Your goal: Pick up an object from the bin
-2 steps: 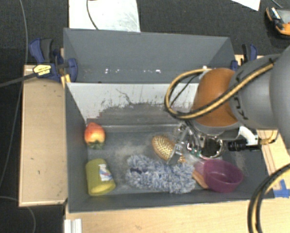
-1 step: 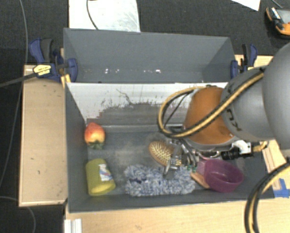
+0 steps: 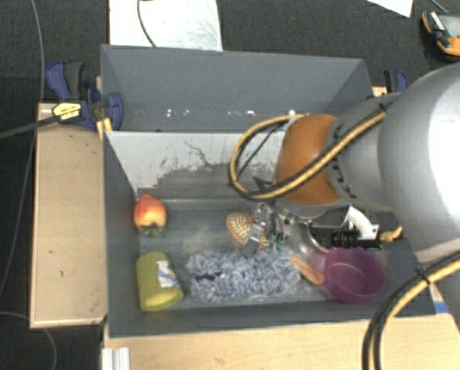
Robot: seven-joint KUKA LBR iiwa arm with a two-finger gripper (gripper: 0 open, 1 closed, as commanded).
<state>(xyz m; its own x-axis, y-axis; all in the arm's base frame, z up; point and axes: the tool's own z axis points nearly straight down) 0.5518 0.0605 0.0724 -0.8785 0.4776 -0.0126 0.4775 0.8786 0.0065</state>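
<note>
Arm is in from the right, with the gripper (image 3: 265, 236) down in the middle of the bin (image 3: 214, 91), toward the back wall. The orange wrist cover (image 3: 307, 160) and a looped yellow-black cable (image 3: 241, 149) sit right above it and block most of the tool. Can't tell whether it's open or closed, or whether it has hold of anything. Closest thing is a tan ribbed shell-shaped piece (image 3: 240, 224), touching or just beside the gripper on the camera's left of it; can't say which. Directly in front of both is a blue-grey knitted cloth (image 3: 241, 274), bunched along the front-middle of the floor. On the camera's right of the cloth, a purple cup (image 3: 354, 276) sits toward the front right corner, with a small orange-tan piece (image 3: 307, 270) against its left side. Well apart on the camera's left are a red-yellow apple (image 3: 149, 213) by the side wall and a yellow-green labelled cylinder (image 3: 159, 282) lying in the front left corner.
</note>
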